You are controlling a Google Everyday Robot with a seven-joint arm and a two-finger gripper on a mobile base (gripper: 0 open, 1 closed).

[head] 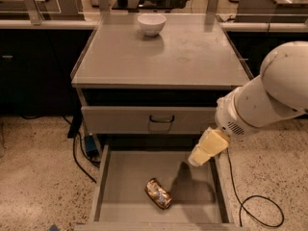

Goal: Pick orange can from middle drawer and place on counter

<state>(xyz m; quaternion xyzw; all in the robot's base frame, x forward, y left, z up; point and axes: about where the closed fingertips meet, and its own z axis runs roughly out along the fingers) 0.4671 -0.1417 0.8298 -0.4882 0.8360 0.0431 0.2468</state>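
Observation:
The orange can [159, 193] lies on its side on the floor of the open middle drawer [126, 177], near the front centre. My gripper [196, 158] hangs from the white arm over the right part of the drawer, above and to the right of the can, not touching it. It holds nothing that I can see. The counter [159, 57] is the grey top of the cabinet behind the drawer.
A white bowl [151, 24] stands at the back of the counter. The upper drawer front with a dark loop handle [161, 119] is closed. Black cables lie on the speckled floor at the left [79, 153] and right [255, 211] of the cabinet.

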